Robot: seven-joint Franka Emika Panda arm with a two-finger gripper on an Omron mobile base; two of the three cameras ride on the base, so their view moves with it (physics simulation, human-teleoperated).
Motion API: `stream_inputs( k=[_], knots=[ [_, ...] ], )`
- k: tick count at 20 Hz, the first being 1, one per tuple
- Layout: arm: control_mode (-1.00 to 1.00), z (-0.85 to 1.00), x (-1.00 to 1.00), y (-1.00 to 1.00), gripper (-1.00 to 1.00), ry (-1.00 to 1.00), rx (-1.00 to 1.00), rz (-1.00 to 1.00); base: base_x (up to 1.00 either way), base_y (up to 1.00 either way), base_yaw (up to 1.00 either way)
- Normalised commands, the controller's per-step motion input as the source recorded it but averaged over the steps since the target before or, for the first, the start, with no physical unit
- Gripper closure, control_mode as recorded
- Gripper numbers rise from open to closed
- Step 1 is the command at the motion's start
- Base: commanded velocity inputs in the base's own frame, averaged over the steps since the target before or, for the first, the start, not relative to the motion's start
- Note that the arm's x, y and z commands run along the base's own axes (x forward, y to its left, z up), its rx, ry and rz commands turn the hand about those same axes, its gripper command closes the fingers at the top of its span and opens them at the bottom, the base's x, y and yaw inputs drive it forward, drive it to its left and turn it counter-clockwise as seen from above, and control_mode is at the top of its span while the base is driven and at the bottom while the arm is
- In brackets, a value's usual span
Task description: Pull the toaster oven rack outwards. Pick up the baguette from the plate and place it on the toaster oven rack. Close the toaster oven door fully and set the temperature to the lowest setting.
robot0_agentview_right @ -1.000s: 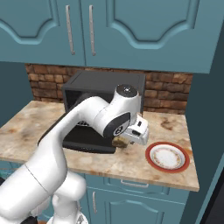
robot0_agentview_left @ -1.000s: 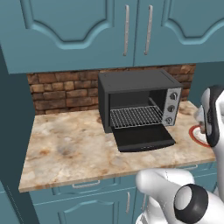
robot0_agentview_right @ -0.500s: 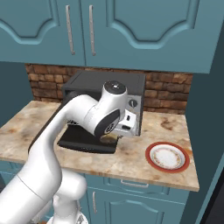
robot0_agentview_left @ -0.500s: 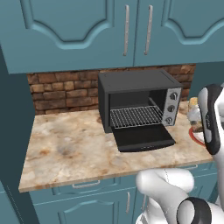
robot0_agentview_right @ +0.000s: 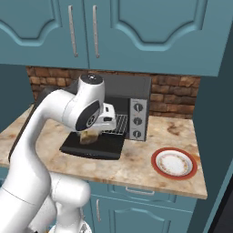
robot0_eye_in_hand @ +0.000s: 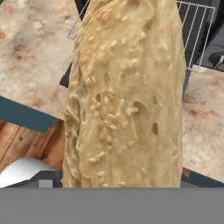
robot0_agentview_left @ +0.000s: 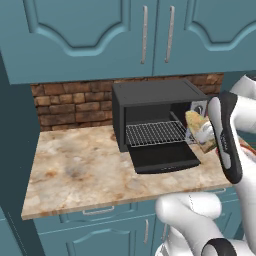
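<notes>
Fingers closed on the baguette, carrying it above the lowered toaster oven door, just in front of the open toaster oven. Toaster oven rack pulled partway out over the door. Plate sits bare on the tabletop, right of the oven.

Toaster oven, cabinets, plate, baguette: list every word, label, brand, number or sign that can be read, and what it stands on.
There is no readable text.
Toaster oven: its silver control panel bears three knobs, and any marks around them are too small and blurred to read.
Plate: plain, no lettering.
Baguette: seeds on the crust, no label.
Cabinet doors: plain, no signs.
</notes>
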Motion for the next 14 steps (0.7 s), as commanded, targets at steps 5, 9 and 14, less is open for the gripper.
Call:
stream_inputs(
  k=[5, 9, 14],
  knots=[
    [-1.00, 0.29, 0.57, 0.09, 1.00, 0.11, -0.10, 0.40, 0.00, 0.00, 0.00],
    [-1.00, 0.06, 0.84, 0.14, 1.00, 0.01, -0.05, 0.03, 0.00, 0.00, 0.00],
    [-1.00, -0.03, 0.40, 0.33, 1.00, -0.04, -0.01, 0.00, 0.00, 0.00, 0.00]
  ],
)
